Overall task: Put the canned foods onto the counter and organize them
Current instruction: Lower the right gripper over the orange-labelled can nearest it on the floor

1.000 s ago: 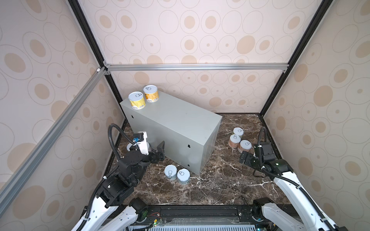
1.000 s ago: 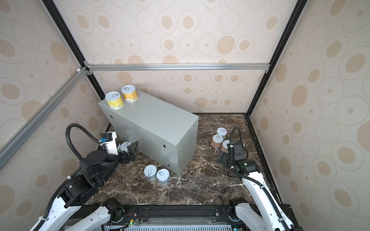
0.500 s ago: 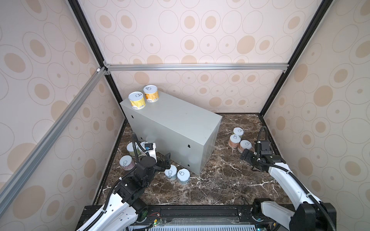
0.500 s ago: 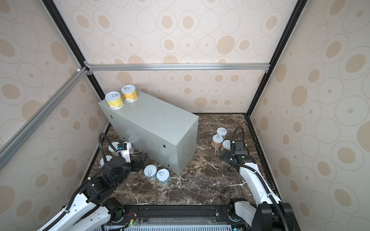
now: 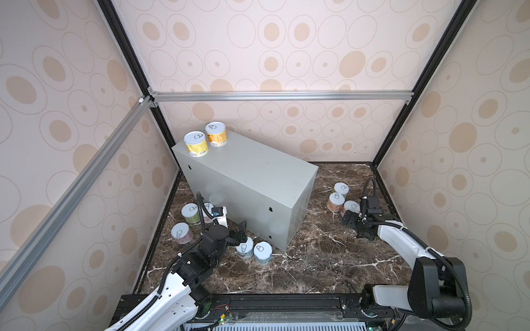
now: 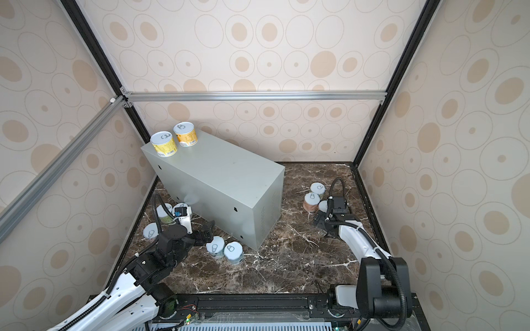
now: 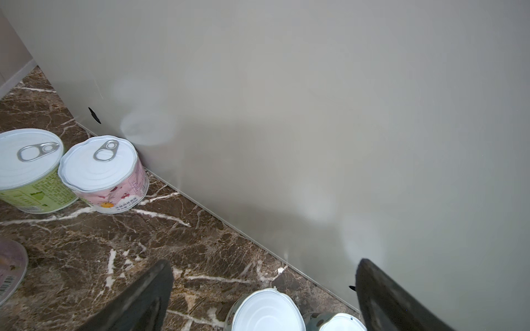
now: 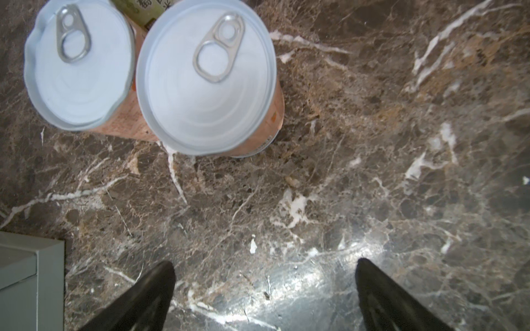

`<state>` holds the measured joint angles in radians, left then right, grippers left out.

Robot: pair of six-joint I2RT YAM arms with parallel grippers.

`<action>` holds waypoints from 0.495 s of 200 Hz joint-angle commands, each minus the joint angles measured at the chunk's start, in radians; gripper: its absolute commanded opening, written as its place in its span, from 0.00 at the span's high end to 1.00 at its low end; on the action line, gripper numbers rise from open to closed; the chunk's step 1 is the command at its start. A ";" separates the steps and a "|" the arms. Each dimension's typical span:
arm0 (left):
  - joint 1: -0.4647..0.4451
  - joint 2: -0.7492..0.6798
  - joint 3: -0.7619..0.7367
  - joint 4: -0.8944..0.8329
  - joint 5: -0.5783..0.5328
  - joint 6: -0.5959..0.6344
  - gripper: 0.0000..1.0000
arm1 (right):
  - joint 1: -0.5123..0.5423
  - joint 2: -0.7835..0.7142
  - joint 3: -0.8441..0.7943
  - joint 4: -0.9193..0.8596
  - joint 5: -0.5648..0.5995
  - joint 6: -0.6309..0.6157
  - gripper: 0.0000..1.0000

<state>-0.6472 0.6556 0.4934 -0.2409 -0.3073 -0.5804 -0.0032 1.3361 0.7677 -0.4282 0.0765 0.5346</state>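
While arms hover: left gripper [image 7: 264, 263] and right gripper [image 8: 265, 263] spread wide, empty.
Counter [image 5: 258, 172]: two cans [image 5: 196, 143] at its far-left corner.
Floor [image 5: 315, 258]: eight cans; three left, two front, three right of counter.

Both arms stretch low and forward, left end effector [image 5: 242, 232] and right end effector [image 5: 354, 228] gaping wide.
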 commanded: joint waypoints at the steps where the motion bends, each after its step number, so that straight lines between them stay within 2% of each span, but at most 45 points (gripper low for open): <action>1: -0.002 0.010 -0.004 0.032 -0.001 -0.022 0.01 | -0.008 0.064 0.063 0.026 0.018 0.003 0.00; 99: 0.003 0.039 -0.017 0.053 -0.002 -0.015 0.01 | -0.016 0.346 0.312 0.001 0.091 -0.013 0.00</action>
<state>-0.6464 0.6857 0.4755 -0.2085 -0.3012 -0.5804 -0.0135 1.6291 1.0245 -0.4107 0.1349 0.5327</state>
